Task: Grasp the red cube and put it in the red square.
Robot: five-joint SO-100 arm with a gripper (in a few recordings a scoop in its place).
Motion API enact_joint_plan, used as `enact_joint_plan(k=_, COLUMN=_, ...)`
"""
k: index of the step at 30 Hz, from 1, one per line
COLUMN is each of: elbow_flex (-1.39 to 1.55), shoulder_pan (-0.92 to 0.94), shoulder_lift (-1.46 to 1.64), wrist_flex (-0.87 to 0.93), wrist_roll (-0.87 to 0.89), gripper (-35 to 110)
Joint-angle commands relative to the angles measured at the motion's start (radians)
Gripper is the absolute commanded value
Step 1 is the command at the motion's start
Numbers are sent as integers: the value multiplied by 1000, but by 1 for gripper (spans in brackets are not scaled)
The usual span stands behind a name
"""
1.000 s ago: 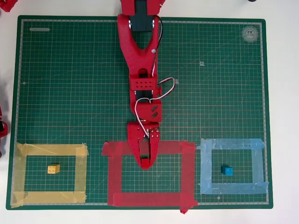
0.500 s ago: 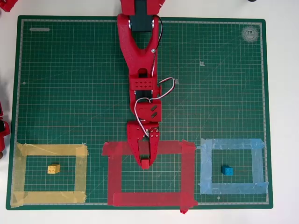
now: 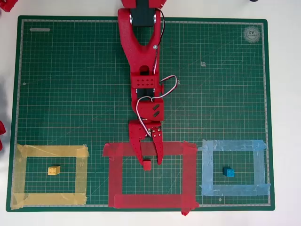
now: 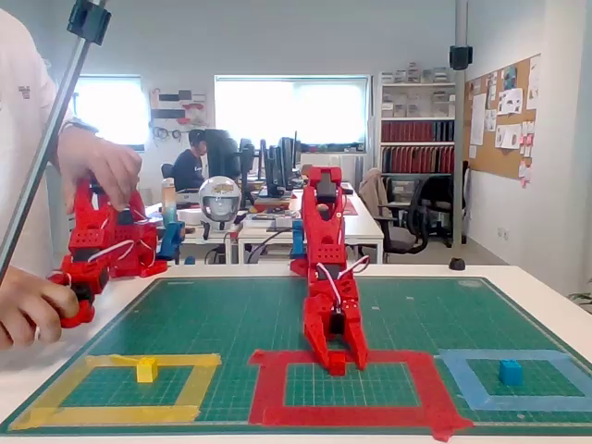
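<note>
since the red cube [image 3: 147, 165] is seen lying on the green cutting mat [image 3: 70, 94] inside the red square [image 3: 150, 200], just below the frame's upper strip, the placing is judged to be done. the yellow tape frame [image 3: 49, 151] and the light-blue tape frame [image 3: 233, 145] are each seen with a cube of matching colour inside. the gripper [image 3: 151, 160] is found with its fingers parted, the red cube just beside the tips and gripped by neither. only the arm's retreat is judged to be left.
</note>
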Motion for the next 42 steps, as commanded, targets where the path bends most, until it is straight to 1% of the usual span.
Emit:
enact_joint_plan(k=1, elbow_flex=52, shoulder_pan=-26, shoulder_lift=170, wrist_flex=38, wrist_roll=-15, gripper=20)
enact_joint_plan(k=8, elbow_flex=241, shoulder_pan=-11, shoulder_lift=411, wrist_flex=72, wrist_roll=-15, gripper=20)
enact_joint_plan(k=10, elbow_flex=281, shoulder_pan=-9, shoulder_lift=480, wrist_flex=110, wrist_roll=-15, gripper=20)
enact_joint_plan(k=12, elbow_flex=318, shoulder_pan=-12, shoulder_lift=535, wrist_flex=137, wrist_roll=-14, gripper=14)
enact_joint_plan(k=14, elbow_flex=350, shoulder_pan=-20, shoulder_lift=565, wrist_flex=141, wrist_roll=-3, gripper=2)
enact_joint_plan(k=15, elbow_flex=364, shoulder_pan=-21, shoulder_lift=569, wrist_flex=141, wrist_roll=-2, gripper=1)
enact_joint_plan(k=22, elbow_flex=364, shoulder_pan=-23, shoulder_lift=495, wrist_flex=141, wrist_roll=20, gripper=1)
enact_joint_plan(k=25, elbow_flex=313, shoulder_pan=-25, shoulder_lift=431, wrist_flex=141, wrist_roll=49, gripper=1)
enact_joint_plan(k=33, elbow_flex=118, shoulder_pan=-28, shoulder_lift=267, wrist_flex=144, wrist_roll=49, gripper=1)
enact_joint_plan(k=42, elbow_flex=84, shoulder_pan=-43, shoulder_lift=282, wrist_flex=144, wrist_roll=49, gripper=1)
